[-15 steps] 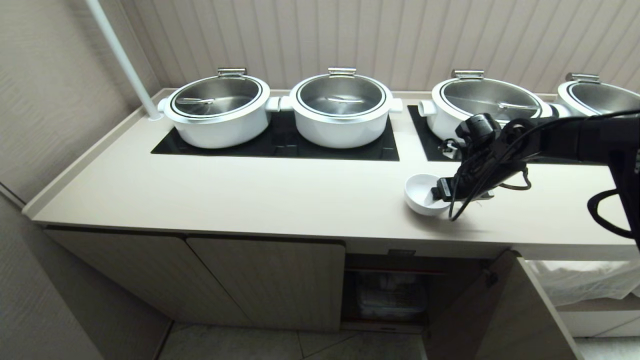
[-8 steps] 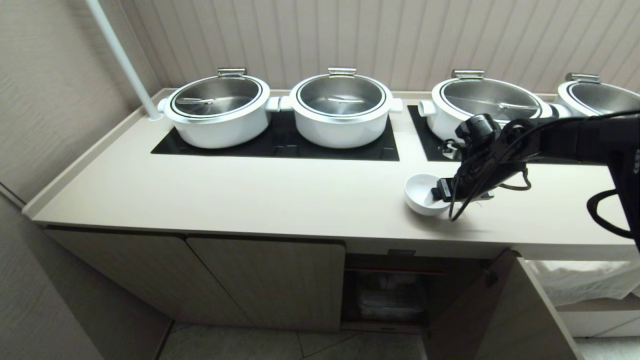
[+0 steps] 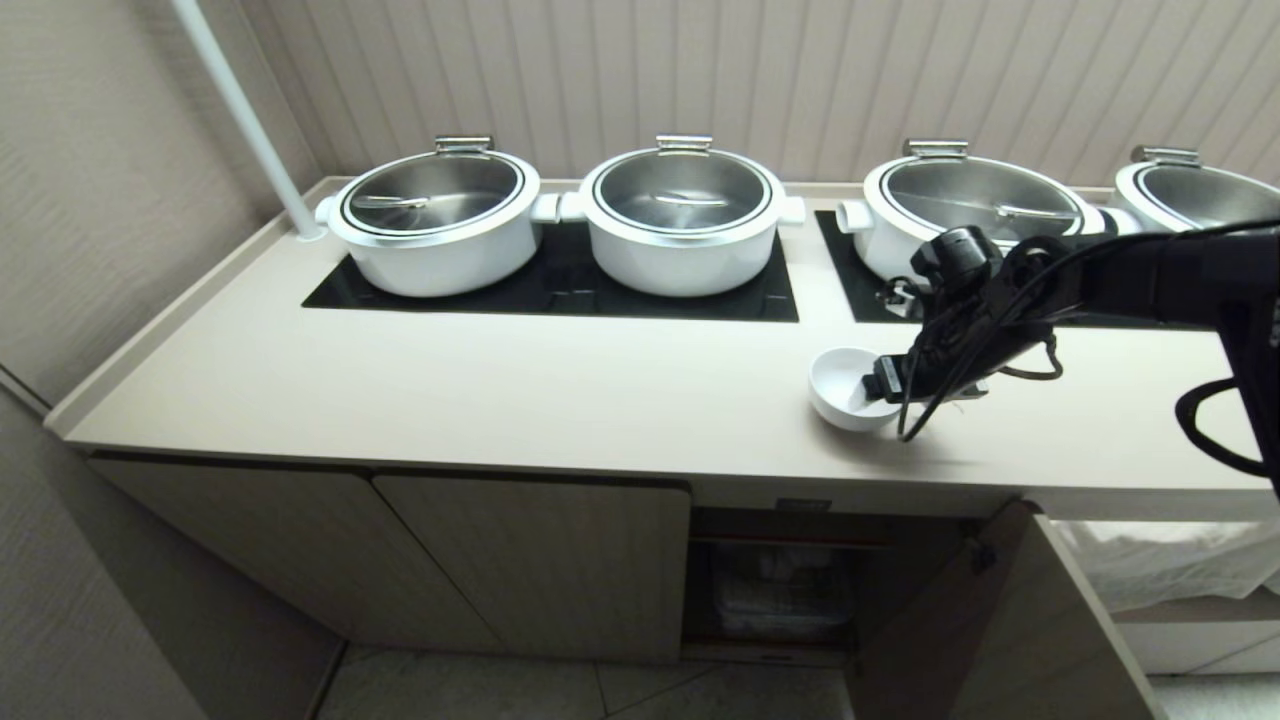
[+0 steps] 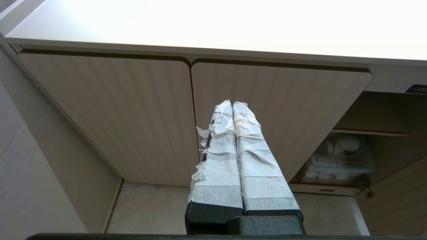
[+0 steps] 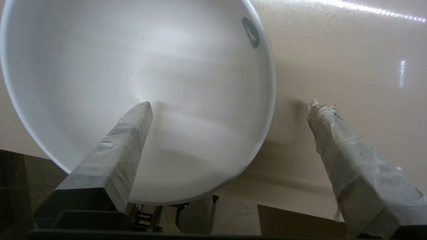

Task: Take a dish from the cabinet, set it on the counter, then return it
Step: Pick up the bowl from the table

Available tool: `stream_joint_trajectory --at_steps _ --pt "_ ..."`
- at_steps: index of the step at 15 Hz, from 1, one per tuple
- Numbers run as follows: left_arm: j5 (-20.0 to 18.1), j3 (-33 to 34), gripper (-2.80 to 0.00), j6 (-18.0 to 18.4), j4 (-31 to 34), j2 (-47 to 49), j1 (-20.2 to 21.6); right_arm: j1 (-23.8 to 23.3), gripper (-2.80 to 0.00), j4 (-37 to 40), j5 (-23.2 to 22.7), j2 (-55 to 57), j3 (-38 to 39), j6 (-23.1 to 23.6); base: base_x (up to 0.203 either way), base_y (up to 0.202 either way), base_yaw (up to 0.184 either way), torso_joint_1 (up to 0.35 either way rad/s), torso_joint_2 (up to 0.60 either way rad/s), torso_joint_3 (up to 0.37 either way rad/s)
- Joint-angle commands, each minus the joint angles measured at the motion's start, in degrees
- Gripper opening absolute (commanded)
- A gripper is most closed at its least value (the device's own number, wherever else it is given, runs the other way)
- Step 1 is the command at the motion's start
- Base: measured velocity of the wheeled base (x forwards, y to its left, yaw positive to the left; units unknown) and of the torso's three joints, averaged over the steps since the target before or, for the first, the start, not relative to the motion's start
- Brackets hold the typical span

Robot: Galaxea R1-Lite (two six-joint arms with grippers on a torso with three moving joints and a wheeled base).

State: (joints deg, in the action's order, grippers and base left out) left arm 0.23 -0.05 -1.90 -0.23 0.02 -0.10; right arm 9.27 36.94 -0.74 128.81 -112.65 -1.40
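The right gripper (image 5: 230, 110) stands spread wide over the dish's (image 3: 838, 385) rim, one taped finger (image 5: 128, 133) inside the bowl and the other outside it, gripping nothing; the bowl rests on the counter (image 3: 500, 390) near its front edge, in front of the pots (image 3: 683, 213). The placing step looks complete, so the step in hand is the re-grasp: the fingers must close on the rim before the bowl goes back to the open cabinet (image 3: 780, 590) below. The left gripper (image 4: 233, 110) is parked low before the closed doors, fingers pressed together and empty.

Four white lidded pots (image 3: 436, 222) along ribbed wall (image 3: 800, 70), white pole (image 3: 245, 120) far left
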Motion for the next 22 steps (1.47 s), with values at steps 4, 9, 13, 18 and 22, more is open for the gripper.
stream_joint_trajectory --at_steps 4,9,13,18,22 --pt "0.1 0.0 -2.8 0.0 0.0 0.0 0.0 0.2 0.0 0.2 -0.1 -0.1 0.0 0.0 0.0 0.0 0.0 0.0 0.0 0.0" --pt "0.0 0.0 -2.8 0.0 0.0 0.0 0.0 0.4 -2.8 -0.5 -0.1 -0.2 0.0 -0.8 0.0 0.0 0.0 0.0 0.0 0.0" --pt "0.0 0.0 -2.8 0.0 0.0 0.0 0.0 0.8 -2.8 -0.9 -0.1 -0.2 0.0 -3.2 0.0 0.0 0.0 0.0 0.0 0.0" --pt "0.1 0.0 -2.8 0.0 0.0 0.0 0.0 1.2 -2.8 -1.5 -0.1 -0.2 0.0 -3.2 0.0 0.0 0.0 0.0 0.0 0.0" --pt "0.0 0.0 -2.8 0.0 0.0 0.0 0.0 1.4 -2.8 -1.4 -0.1 -0.2 0.0 -3.4 0.0 0.0 0.0 0.0 0.0 0.0"
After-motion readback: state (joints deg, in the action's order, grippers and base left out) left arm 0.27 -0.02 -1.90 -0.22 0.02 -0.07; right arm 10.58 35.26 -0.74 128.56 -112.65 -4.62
